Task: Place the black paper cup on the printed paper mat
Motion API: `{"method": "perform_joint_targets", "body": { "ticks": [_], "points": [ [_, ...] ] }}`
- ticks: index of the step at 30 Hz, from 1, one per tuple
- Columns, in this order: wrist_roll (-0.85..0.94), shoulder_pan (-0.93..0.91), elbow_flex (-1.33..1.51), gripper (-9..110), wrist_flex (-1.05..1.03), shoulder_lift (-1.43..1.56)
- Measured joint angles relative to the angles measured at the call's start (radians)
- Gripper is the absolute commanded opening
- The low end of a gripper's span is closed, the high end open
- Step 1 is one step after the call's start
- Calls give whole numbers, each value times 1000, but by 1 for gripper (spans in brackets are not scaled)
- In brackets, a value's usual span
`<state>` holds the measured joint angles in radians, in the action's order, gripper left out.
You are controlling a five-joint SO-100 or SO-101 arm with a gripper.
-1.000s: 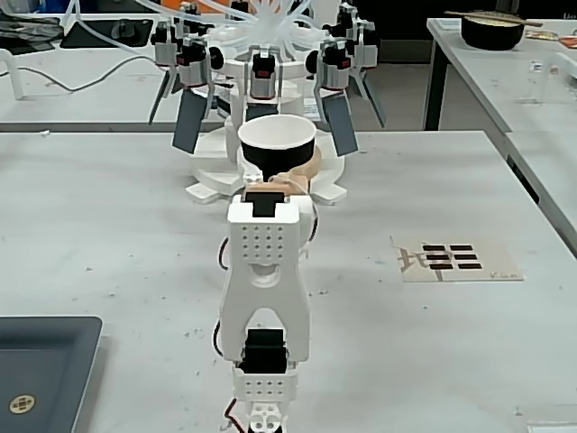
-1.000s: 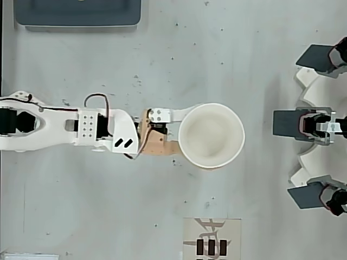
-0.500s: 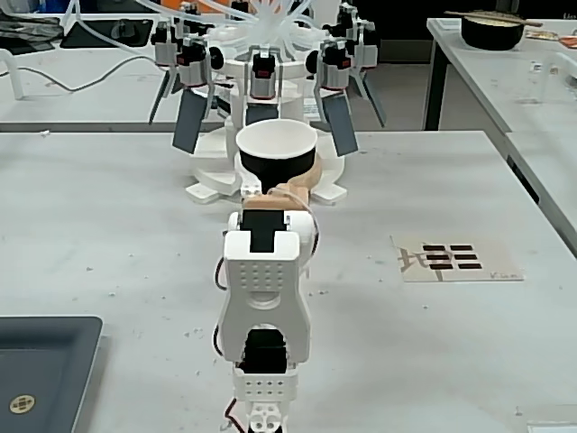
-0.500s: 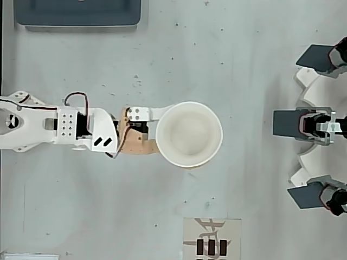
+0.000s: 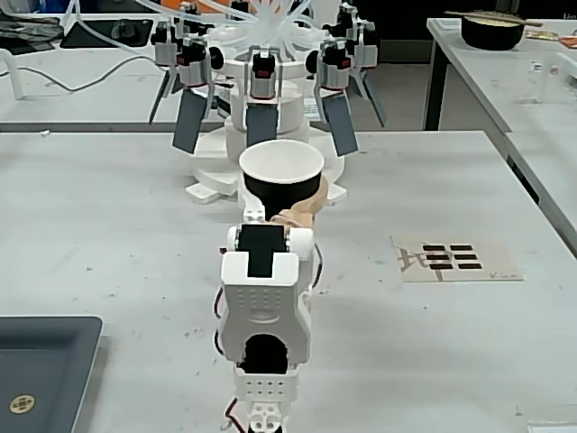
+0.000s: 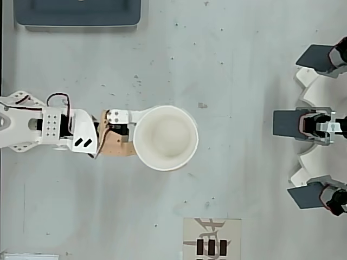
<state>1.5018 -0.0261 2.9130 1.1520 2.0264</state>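
i judge the pick-up done and the placing still ahead: my tool is closed on the black paper cup, which sits upright at its tip, apparently raised above the desk. in the overhead view the printed paper mat lies bare, well apart from the cup, nearer the bottom edge.

Arm reaches straight out from near edge toward far side in fixed view, wrist level. Gripper w/ jaws clamped round black paper cup, held upright, raised off table.
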Motion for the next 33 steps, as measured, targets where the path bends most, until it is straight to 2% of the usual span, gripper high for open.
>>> {"method": "perform_joint_targets", "body": {
  "ticks": [13, 22, 33],
  "points": [
    [-20, -198, -20, 12, 32, -55],
    [-43, -336, -192, 12, 34, -229],
    [-52, -403, -430, 12, 6, -446]
  ]
}}
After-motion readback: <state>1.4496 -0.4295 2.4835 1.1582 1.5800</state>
